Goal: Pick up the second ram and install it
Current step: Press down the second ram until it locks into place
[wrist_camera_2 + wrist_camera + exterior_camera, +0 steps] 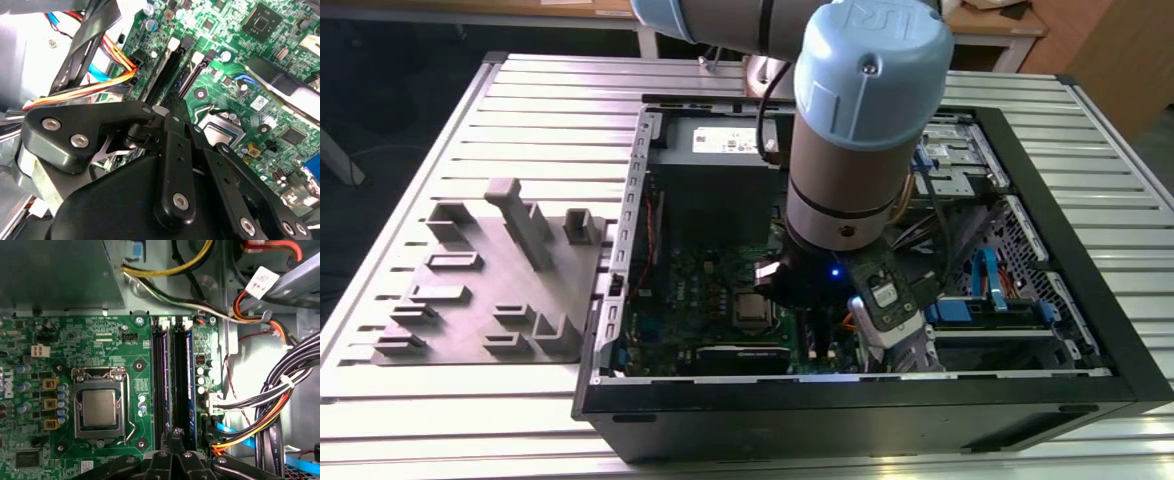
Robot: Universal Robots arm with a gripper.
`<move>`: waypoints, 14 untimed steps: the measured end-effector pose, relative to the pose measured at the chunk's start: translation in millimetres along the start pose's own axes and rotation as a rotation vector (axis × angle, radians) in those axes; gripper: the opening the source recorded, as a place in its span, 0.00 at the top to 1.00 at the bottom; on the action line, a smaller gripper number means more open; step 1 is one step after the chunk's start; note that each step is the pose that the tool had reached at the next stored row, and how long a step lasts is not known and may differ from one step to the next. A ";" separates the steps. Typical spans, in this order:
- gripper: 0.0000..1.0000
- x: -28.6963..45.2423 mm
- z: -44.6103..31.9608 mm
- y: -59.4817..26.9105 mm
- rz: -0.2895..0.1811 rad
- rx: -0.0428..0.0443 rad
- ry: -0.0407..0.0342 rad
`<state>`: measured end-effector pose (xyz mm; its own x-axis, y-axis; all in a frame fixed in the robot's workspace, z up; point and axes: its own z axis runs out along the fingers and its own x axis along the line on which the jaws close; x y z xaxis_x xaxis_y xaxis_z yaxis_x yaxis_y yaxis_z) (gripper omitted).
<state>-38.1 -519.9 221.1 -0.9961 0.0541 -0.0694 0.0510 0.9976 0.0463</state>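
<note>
The jaws look closed tip to tip, gripping nothing I can see. The black linkage gripper hangs above the slim dark memory stick, which is apparently seated upright in the green motherboard at the exterior view's lower centre, probably so it can be pressed down.

Light-blue capped grey arm, black screwed hand

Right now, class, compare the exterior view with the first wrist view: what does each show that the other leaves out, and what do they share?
Exterior view alone: the grey tray with upright posts on the slatted table, beside the open computer case, and the arm reaching into it.
First wrist view alone: two memory slots seen close, and the bundled cables beside them.
Both: the green motherboard and its processor socket.
</note>
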 end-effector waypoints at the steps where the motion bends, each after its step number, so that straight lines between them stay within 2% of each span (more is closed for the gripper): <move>1: 0.93 -0.3 -4.1 0.0 0.000 0.0016 0.0003; 8: 0.93 -2.2 -33.6 1.3 0.000 0.0024 0.0005; 9: 0.93 -2.4 -35.8 1.4 0.000 0.0024 0.0006; 14: 0.93 -2.5 -36.3 2.0 0.000 0.0024 0.0005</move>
<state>-38.1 -519.6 257.5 -0.9962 0.0538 -0.0689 0.0509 0.9977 0.0440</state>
